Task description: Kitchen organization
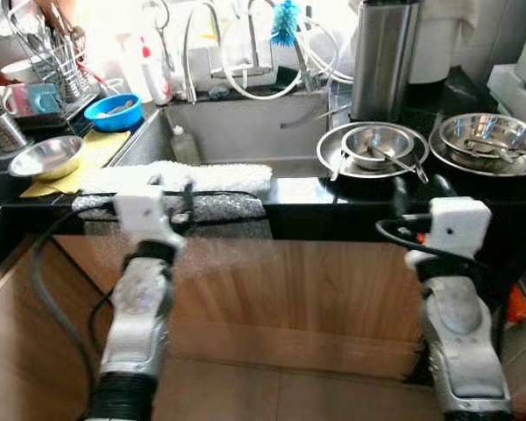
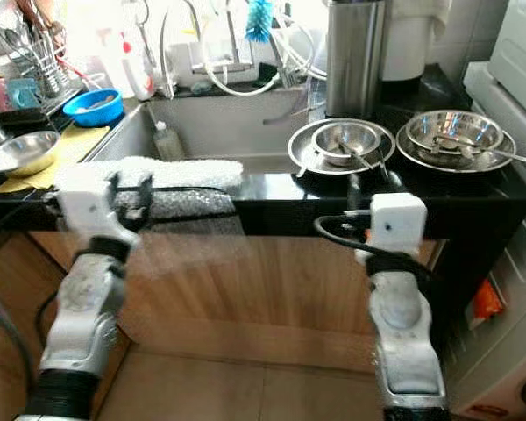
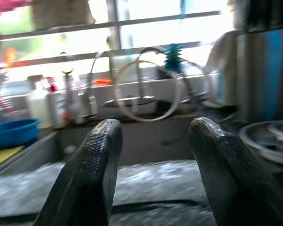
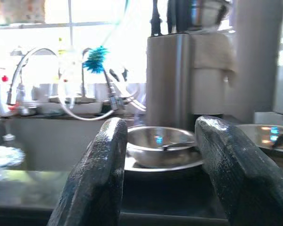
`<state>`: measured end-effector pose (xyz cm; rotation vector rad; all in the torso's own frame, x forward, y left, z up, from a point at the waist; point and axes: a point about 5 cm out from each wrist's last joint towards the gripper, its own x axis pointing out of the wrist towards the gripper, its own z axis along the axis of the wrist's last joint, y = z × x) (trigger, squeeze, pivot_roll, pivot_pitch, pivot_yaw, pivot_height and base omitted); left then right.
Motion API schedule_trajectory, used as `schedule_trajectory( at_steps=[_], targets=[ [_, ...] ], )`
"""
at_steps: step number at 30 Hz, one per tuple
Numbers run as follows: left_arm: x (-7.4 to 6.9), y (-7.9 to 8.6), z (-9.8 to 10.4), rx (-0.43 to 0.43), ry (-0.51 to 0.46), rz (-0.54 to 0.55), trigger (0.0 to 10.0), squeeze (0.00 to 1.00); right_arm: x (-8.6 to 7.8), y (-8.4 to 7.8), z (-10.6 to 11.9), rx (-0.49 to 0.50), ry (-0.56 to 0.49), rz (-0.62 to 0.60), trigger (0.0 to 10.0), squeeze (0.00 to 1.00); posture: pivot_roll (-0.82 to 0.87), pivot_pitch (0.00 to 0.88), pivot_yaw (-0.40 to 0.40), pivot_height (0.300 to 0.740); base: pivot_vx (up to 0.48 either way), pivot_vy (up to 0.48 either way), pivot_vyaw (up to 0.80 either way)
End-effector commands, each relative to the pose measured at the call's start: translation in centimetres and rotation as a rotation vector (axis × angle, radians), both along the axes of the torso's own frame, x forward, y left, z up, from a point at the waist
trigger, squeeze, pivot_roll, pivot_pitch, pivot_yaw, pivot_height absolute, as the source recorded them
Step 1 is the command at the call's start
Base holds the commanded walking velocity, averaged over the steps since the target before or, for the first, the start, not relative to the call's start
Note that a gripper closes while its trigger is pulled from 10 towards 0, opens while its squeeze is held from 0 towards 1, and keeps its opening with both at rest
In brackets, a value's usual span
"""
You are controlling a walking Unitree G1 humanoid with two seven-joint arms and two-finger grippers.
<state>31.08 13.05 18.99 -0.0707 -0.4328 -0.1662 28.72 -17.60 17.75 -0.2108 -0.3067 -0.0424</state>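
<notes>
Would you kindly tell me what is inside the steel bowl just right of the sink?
The bowl sits on a steel plate and holds a metal utensil whose handle sticks out over the rim. The bowl's wall hides its head, so its type is unclear.

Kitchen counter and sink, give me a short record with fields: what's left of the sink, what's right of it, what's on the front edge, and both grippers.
left of sink: blue bowl, steel bowl on yellow cloth, dish rack
right of sink: small bowl on plate, large bowl, tall steel canister
front edge: bubble wrap
left gripper: fingers open, above the bubble wrap
right gripper: fingers open, facing the small bowl
</notes>
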Motion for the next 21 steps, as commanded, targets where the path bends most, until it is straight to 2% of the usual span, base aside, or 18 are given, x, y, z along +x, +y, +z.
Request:
schedule_trajectory(
  at_steps=[1, 5, 21],
  targets=[
    [0.2, 0.17, -0.71, 0.006, 0.036, -0.013, 10.0, 0.0, 0.15, 0.04, -0.16, 0.003, 0.005, -0.009, 10.0, 0.0, -0.09, 0.0, 0.155, 0.74, 0.0, 0.0, 0.0],
    [0.39, -0.61, -1.32, 0.012, 0.057, -0.04, 10.0, 0.0, 0.3, -0.08, -0.07, 0.003, 0.003, -0.023, 10.0, 0.0, -0.1, 0.0, 0.159, 0.74, 0.0, 0.0, 0.0],
    [0.56, -0.65, -1.39, 0.012, 0.053, -0.047, 10.0, 0.0, 0.4, -0.04, -0.11, 0.001, 0.0, -0.026, 10.0, 0.0, -0.1, 0.0, 0.159, 0.74, 0.0, 0.0, 0.0]
  ],
)
